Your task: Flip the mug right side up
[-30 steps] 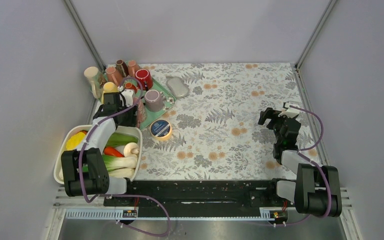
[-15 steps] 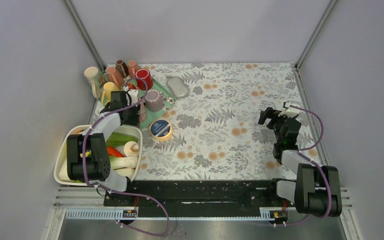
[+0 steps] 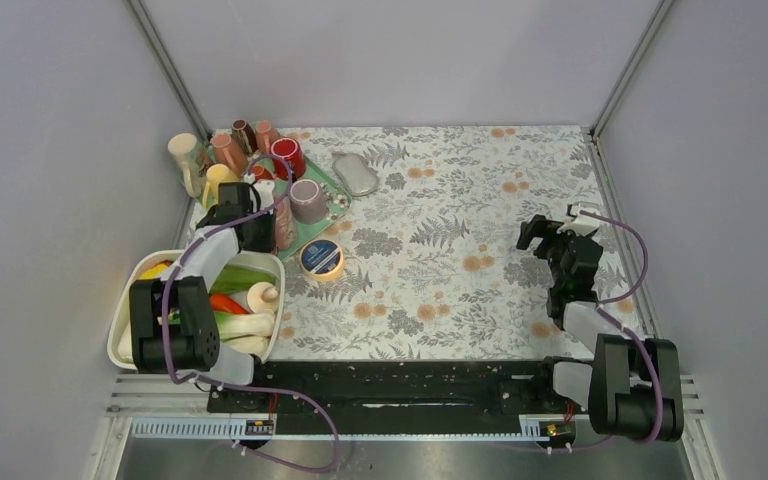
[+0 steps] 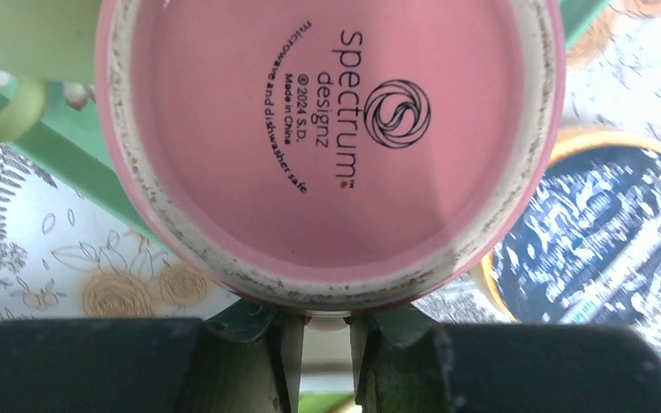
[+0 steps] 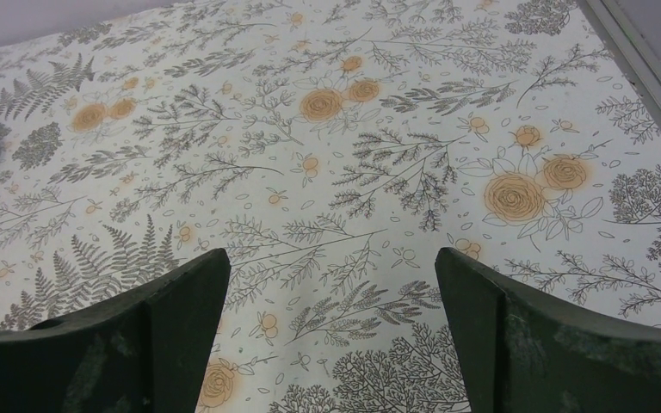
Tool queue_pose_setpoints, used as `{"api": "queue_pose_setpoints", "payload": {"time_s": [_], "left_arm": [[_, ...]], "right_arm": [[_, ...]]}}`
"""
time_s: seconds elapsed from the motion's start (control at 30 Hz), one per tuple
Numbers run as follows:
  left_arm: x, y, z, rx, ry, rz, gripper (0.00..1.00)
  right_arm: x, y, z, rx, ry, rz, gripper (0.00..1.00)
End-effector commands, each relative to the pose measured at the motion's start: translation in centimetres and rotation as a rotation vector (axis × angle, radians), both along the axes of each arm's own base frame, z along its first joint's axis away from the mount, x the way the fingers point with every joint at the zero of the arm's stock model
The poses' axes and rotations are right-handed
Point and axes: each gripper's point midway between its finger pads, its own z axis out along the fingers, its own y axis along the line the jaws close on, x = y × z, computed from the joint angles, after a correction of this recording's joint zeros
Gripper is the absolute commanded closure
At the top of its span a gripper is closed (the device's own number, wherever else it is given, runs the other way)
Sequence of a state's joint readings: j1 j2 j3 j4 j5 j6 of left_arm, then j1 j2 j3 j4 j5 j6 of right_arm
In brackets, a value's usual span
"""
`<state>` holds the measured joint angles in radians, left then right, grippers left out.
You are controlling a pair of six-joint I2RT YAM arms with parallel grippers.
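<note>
The pink mug is upside down. In the left wrist view its stamped base faces the camera and fills the upper middle of the frame, and it rests partly on the green tray, beside a round blue tin at the right. In the top view it sits at the upper left of the surface, just below the cluster of other cups. The left claw is at the mug's near edge, with its fingers nearly pressed together and pinching a slim pink part, probably the handle. The right claw is spread wide and holds nothing, hanging over bare floral cloth at the right of the top view, well apart from the mug. The task looks to be at its start: a grip appears to be in place, but lifting, turning the mug over and setting it down on its base are still to do.
</note>
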<state>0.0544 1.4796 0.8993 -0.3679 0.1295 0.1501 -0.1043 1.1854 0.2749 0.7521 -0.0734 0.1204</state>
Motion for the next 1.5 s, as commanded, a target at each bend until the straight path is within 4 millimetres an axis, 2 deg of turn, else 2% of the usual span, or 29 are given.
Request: {"api": "queue_pose_setpoints", "payload": {"time_s": [0.0,0.07,0.17,0.37,0.47,0.53,0.67,0.73,0.83,0.97,1.07,1.13,1.2,1.27,1.33,1.37,1.43,1.47], "left_arm": [[2.4,-1.9,8.7,-0.082,-0.225,-0.062,1.00],[1.8,-2.5,9.7,-0.113,-0.224,-0.085,1.00],[1.3,-3.5,11.3,-0.161,-0.232,-0.117,1.00],[-0.1,-6.2,15.3,-0.283,-0.289,-0.220,1.00],[-0.9,-7.5,18.3,-0.333,-0.335,-0.281,1.00],[-2.0,-8.9,20.4,-0.396,-0.350,-0.332,1.00],[-4.2,-11.7,24.3,-0.522,-0.378,-0.435,1.00],[-5.1,-12.8,25.5,-0.558,-0.387,-0.484,1.00],[-6.8,-14.7,27.0,-0.633,-0.374,-0.554,1.00],[-8.5,-16.7,27.9,-0.677,-0.359,-0.633,1.00],[-9.9,-18.7,28.0,-0.700,-0.332,-0.689,1.00],[-11.1,-20.2,27.6,-0.732,-0.300,-0.752,1.00],[-11.8,-20.9,27.3,-0.777,-0.255,-0.789,1.00],[-11.8,-20.8,26.7,-0.771,-0.243,-0.793,1.00],[-11.5,-20.7,26.0,-0.750,-0.242,-0.787,1.00],[-11.4,-20.6,25.7,-0.740,-0.242,-0.788,1.00],[-11.1,-20.3,25.1,-0.712,-0.242,-0.784,0.97],[-10.9,-20.1,24.7,-0.686,-0.243,-0.781,0.85]], "right_arm": [[-0.1,1.5,4.0,0.034,-0.076,0.066,0.01],[-0.3,3.7,5.7,0.105,-0.080,0.163,0.01],[-1.1,8.3,7.7,0.182,-0.066,0.333,0.02],[-4.6,21.6,11.7,0.306,-0.096,0.678,0.02],[-6.5,28.9,14.0,0.356,-0.097,0.871,0.02],[-7.8,33.2,16.0,0.456,-0.114,1.014,0.02],[-8.9,38.2,19.4,0.665,-0.147,1.206,0.02],[-8.8,40.0,19.7,0.709,-0.130,1.238,0.04],[-9.2,41.4,21.2,0.744,-0.162,1.277,0.04],[-9.6,41.4,23.3,0.807,-0.216,1.306,0.04],[-10.2,41.8,24.1,0.838,-0.212,1.355,0.06],[-11.2,41.5,25.2,0.872,-0.244,1.407,0.11],[-12.2,40.4,26.5,0.891,-0.305,1.429,0.25],[-12.8,39.3,27.4,0.879,-0.356,1.415,0.54],[-12.7,37.7,27.9,0.862,-0.404,1.360,0.91],[-12.5,36.6,28.2,0.855,-0.428,1.321,1.00],[-11.8,34.5,28.4,0.827,-0.461,1.237,1.00],[-11.4,33.5,28.5,0.799,-0.470,1.200,1.00]]}}
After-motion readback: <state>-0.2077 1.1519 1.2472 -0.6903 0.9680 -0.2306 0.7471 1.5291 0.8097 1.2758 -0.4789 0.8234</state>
